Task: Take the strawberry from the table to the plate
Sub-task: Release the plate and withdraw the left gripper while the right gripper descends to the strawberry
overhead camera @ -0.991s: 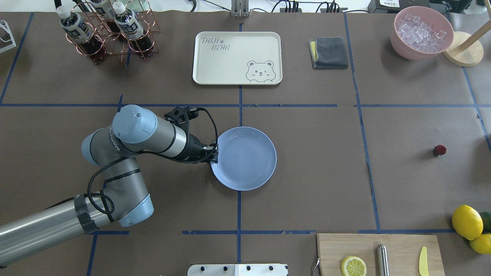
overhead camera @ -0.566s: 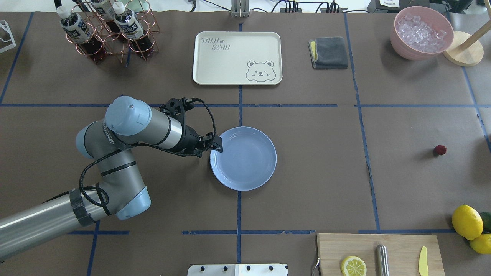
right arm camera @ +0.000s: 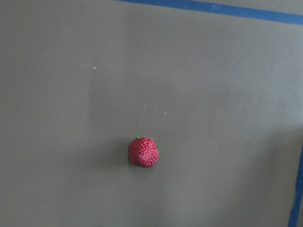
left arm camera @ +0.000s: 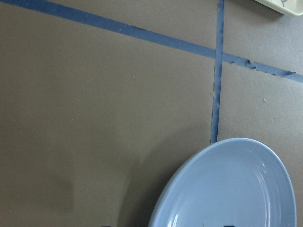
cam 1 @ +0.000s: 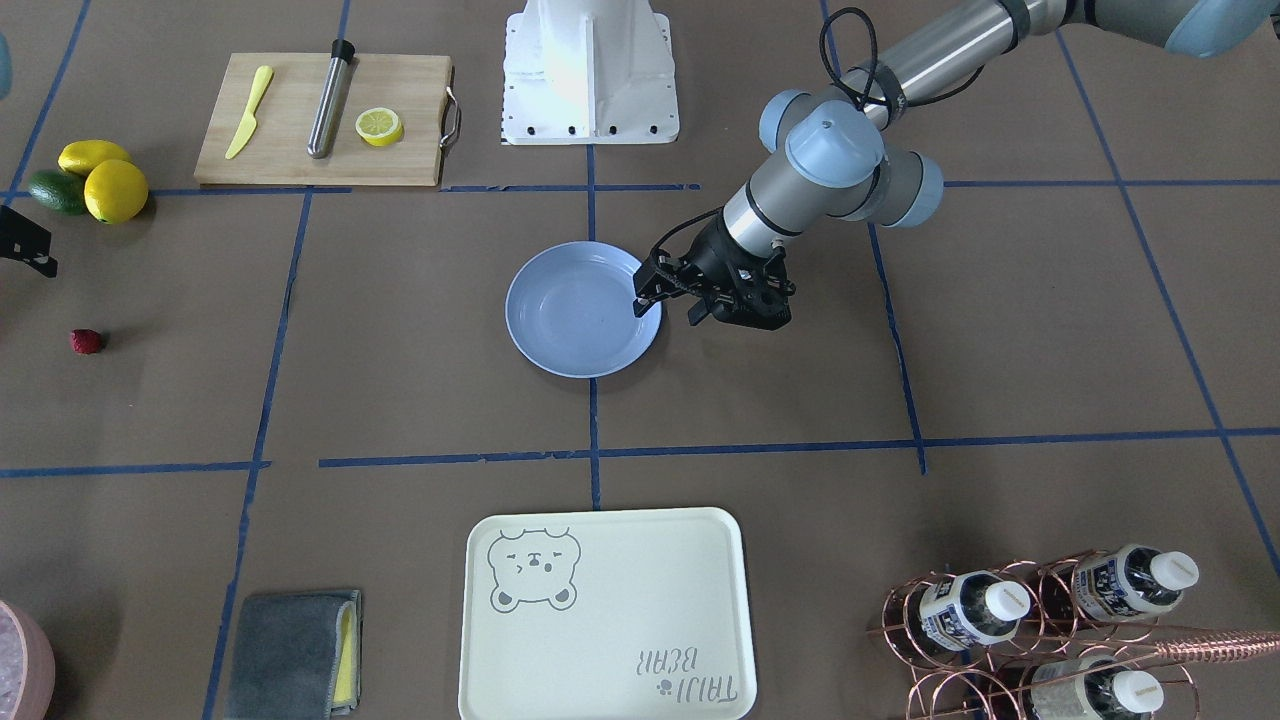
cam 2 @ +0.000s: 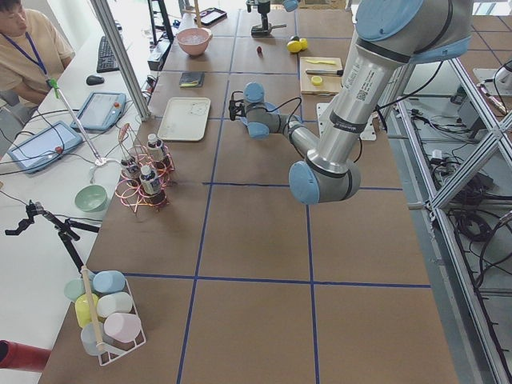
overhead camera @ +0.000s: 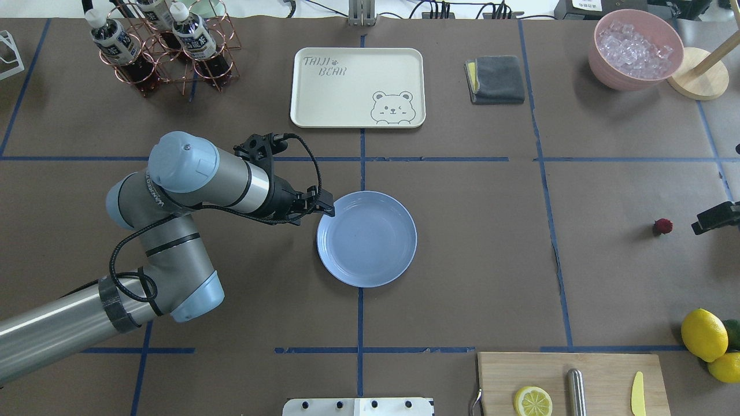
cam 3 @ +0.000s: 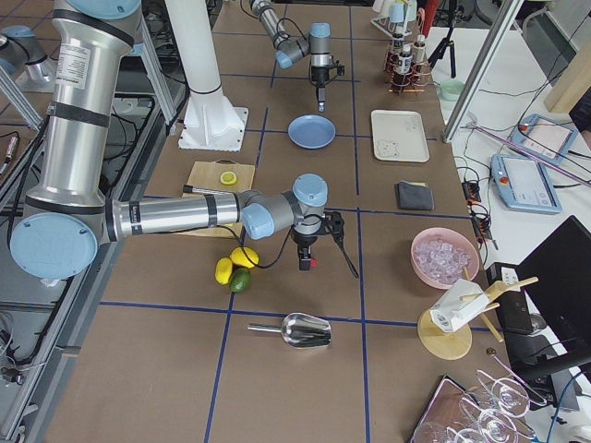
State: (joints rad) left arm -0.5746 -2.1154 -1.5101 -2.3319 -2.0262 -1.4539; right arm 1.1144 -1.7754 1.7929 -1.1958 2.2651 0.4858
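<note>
my left fingers [overhead camera: 326,207] hang apart at the left rim of the blue plate [overhead camera: 366,238], holding nothing. the strawberry [overhead camera: 663,226] lies on the bench [overhead camera: 491,260] far to the right, near my right fingers [overhead camera: 714,218]; whether those are apart i cannot tell.

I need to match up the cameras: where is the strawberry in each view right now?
Front-facing: strawberry at far left, mid-height.
Overhead: far right, mid-height.
Exterior left: tiny speck near the top, centre.
Exterior right: just right of centre.
Left wrist: not in it.
Right wrist: just below centre.
Landmark: the lemons lie near it in all four fixed views.
</note>
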